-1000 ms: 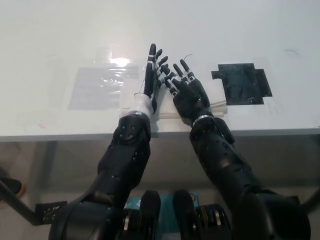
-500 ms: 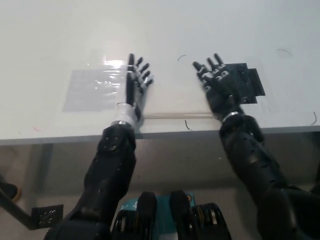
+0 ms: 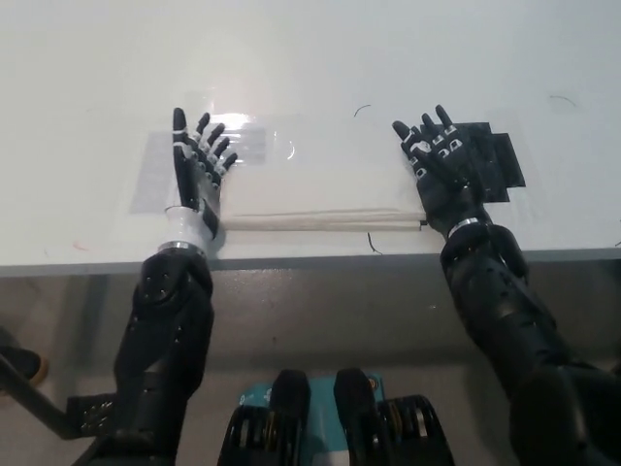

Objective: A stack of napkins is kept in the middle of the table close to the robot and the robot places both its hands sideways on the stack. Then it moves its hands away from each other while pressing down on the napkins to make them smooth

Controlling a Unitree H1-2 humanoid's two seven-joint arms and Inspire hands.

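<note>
Risk: w/ both hands at the napkin stack's [image 3: 320, 184] outer edges near the table's [image 3: 97, 58] front edge, more outward push could drag sheets askew or off; left hand [image 3: 194, 175] & right hand [image 3: 441, 165] flat, fingers spread, gripping nothing, pressing stack ends.

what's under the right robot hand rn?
The right robot hand lies at the right end of the napkin stack, partly over the black patch on the table. What sits directly beneath the palm is covered.
</note>
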